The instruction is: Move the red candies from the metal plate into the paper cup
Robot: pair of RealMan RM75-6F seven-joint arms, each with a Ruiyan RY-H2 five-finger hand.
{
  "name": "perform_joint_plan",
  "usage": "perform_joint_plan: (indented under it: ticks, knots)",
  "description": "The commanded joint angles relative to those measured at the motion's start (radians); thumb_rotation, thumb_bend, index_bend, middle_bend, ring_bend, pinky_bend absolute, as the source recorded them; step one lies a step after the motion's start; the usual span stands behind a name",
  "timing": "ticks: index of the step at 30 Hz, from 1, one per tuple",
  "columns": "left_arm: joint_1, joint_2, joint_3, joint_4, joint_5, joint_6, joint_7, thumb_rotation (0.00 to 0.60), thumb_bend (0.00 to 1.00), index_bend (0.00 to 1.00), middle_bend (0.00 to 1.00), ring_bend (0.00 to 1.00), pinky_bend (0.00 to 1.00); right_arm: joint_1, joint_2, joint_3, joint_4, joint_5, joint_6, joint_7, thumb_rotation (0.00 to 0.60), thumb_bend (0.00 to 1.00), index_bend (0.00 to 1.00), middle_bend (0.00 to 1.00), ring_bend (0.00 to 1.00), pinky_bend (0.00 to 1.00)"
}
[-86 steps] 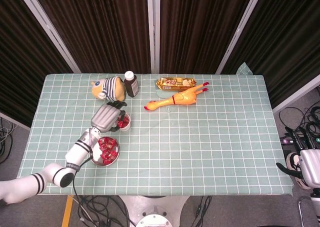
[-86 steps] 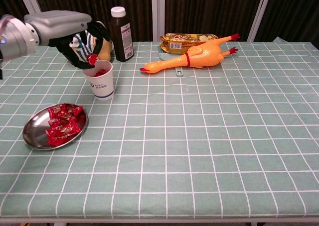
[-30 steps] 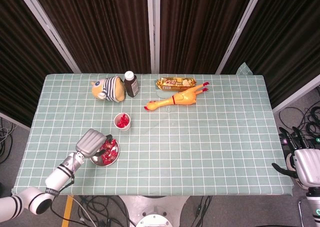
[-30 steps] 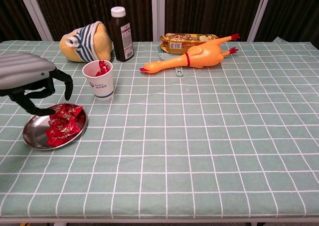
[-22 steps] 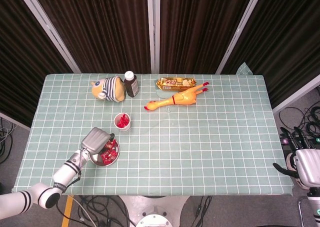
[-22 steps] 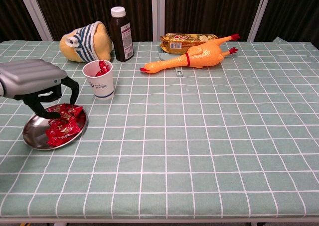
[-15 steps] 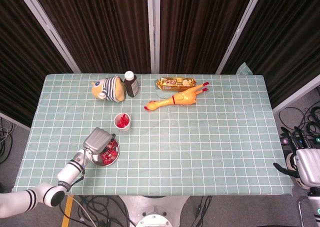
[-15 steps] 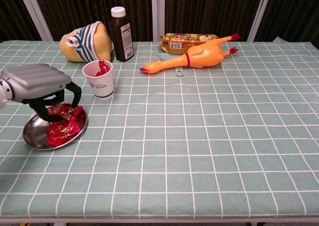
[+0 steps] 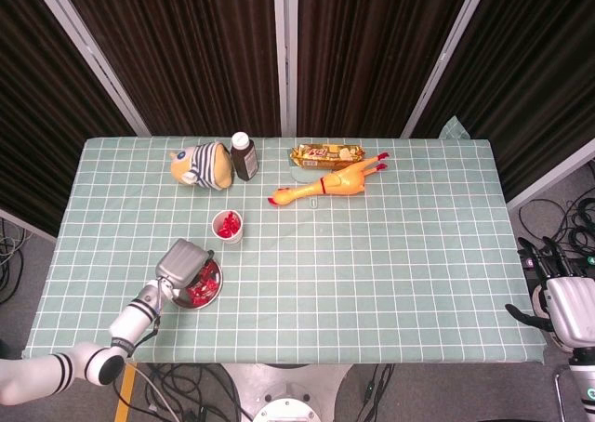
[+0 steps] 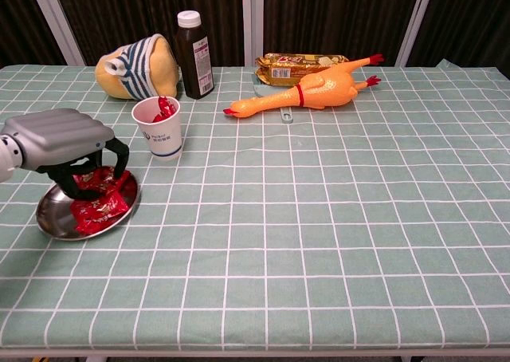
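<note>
A metal plate (image 9: pixel 213 289) (image 10: pixel 46 215) lies near the table's front left with a pile of red candies (image 9: pixel 198 290) (image 10: pixel 99 206) on it. My left hand (image 9: pixel 183 259) (image 10: pixel 59 138) is down over the plate, its dark fingers curled around the top of the pile. The white paper cup (image 9: pixel 229 227) (image 10: pixel 160 135) stands just behind the plate, with red candies (image 10: pixel 165 106) showing in it. My right hand (image 9: pixel 562 309) hangs off the table's right edge, holding nothing, fingers apart; the chest view does not show it.
At the back stand a striped plush toy (image 9: pixel 202 164) (image 10: pixel 135 65), a dark bottle (image 9: pixel 244 155) (image 10: pixel 194 53), a snack packet (image 9: pixel 325 152) (image 10: pixel 299 60) and a rubber chicken (image 9: pixel 330 182) (image 10: pixel 319 87). A green checked cloth covers the table.
My left hand came from the cup to the plate, sank onto the candies, shifted slightly right, and its fingers have curled in around the pile. The right hand has stayed put.
</note>
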Motion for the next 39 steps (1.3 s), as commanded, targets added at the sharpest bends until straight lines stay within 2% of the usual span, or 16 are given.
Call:
perform_joint_plan:
  ticks: [1, 11, 26, 39]
  knots:
    - [0.004, -0.005, 0.005, 0.009, 0.003, 0.008, 0.005, 0.600, 0.28, 0.52, 1.00, 1.00, 1.00, 0.000, 0.000, -0.001, -0.001, -0.002, 0.000, -0.001, 0.600, 0.02, 0.08, 0.24, 0.05, 0.25]
    - [0.024, -0.013, 0.014, 0.015, 0.012, 0.040, 0.004, 0.600, 0.28, 0.52, 1.00, 1.00, 1.00, 0.010, 0.002, -0.014, -0.010, -0.026, -0.018, -0.027, 0.600, 0.02, 0.08, 0.24, 0.05, 0.25]
    - [0.041, -0.041, 0.020, 0.050, 0.020, 0.078, 0.058, 0.600, 0.29, 0.57, 1.00, 0.99, 1.00, 0.013, 0.010, -0.020, -0.019, -0.027, -0.026, -0.029, 0.600, 0.02, 0.08, 0.24, 0.05, 0.25]
    - [0.038, -0.030, 0.007, 0.025, -0.038, 0.057, 0.115, 0.600, 0.29, 0.52, 1.00, 0.99, 1.00, 0.011, 0.014, -0.022, -0.024, -0.025, -0.023, -0.029, 0.600, 0.01, 0.08, 0.24, 0.05, 0.25]
